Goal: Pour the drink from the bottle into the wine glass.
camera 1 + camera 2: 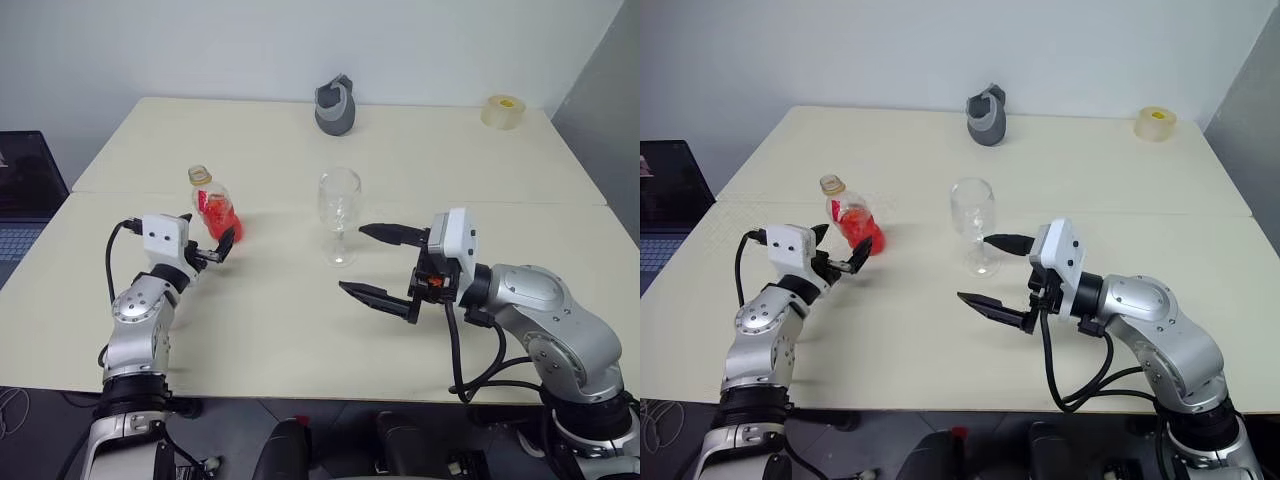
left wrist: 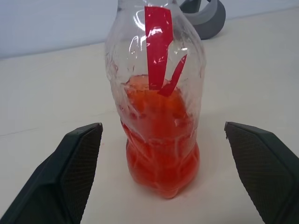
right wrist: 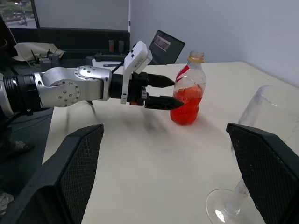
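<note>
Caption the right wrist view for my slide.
Left gripper open around the bottle of red drink, wine glass standing empty nearby.

Even, diffuse light falls from overhead; the cream surface (image 1: 300,330) is bright without harsh glare. Shadows are soft and short, pooling faintly under the bottle (image 1: 214,208) and wine glass (image 1: 339,214). Small highlights glint on the glass and plastic. The left wrist view looks slightly soft and washed.
</note>
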`<move>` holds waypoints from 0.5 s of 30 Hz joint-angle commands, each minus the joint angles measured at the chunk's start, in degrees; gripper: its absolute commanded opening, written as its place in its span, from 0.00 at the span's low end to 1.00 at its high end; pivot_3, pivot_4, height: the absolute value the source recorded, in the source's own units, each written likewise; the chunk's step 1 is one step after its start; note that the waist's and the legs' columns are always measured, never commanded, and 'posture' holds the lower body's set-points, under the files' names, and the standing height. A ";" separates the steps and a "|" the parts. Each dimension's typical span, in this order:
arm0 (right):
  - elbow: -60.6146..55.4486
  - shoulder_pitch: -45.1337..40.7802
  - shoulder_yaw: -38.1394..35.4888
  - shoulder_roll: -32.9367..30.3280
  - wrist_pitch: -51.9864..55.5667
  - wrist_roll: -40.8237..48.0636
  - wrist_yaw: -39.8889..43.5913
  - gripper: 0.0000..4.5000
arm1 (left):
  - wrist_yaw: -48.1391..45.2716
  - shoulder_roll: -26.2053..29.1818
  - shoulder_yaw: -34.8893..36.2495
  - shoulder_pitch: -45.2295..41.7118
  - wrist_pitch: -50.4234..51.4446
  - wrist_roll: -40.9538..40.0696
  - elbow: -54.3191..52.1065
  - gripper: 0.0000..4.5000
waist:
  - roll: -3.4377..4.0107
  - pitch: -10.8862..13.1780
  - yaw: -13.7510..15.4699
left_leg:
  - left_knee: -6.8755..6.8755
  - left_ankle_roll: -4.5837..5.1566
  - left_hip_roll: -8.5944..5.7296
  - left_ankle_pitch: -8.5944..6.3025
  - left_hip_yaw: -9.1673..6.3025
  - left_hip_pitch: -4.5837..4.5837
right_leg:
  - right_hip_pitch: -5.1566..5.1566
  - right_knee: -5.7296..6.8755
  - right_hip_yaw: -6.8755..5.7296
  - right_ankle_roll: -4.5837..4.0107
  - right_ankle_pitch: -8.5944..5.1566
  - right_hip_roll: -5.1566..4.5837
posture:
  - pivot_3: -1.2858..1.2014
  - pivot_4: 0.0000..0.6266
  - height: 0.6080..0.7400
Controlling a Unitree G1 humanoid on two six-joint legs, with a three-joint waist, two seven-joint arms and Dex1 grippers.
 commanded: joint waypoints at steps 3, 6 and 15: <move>-1.52 -1.21 0.41 -0.51 -1.01 0.38 0.22 1.00 | -1.07 0.93 0.56 -2.04 -0.04 -0.56 0.42 1.00 | 0.00 0.00 0.00 | 0.00 0.00 0.00 0.00 0.00 0.00 | 0.00 0.00 0.00 0.00 0.00 0.00 | 0.52 0.24 1.00; -1.68 -1.57 0.63 -0.60 -0.88 0.27 -0.05 1.00 | -1.53 0.91 0.30 -3.59 -0.26 -0.29 2.63 1.00 | 0.00 0.00 0.00 | 0.00 0.00 0.00 0.00 0.00 0.00 | 0.00 0.00 -0.01 0.00 0.00 0.00 | 0.52 0.24 1.00; -1.47 -2.41 1.54 -0.73 -1.01 -0.19 -0.13 1.00 | -2.10 -0.01 -0.73 -9.20 -2.60 0.71 11.19 1.00 | -0.01 0.00 0.00 | 0.01 0.00 -0.01 0.00 -0.01 0.00 | 0.00 0.01 -0.03 0.00 0.00 0.01 | 0.52 0.24 1.00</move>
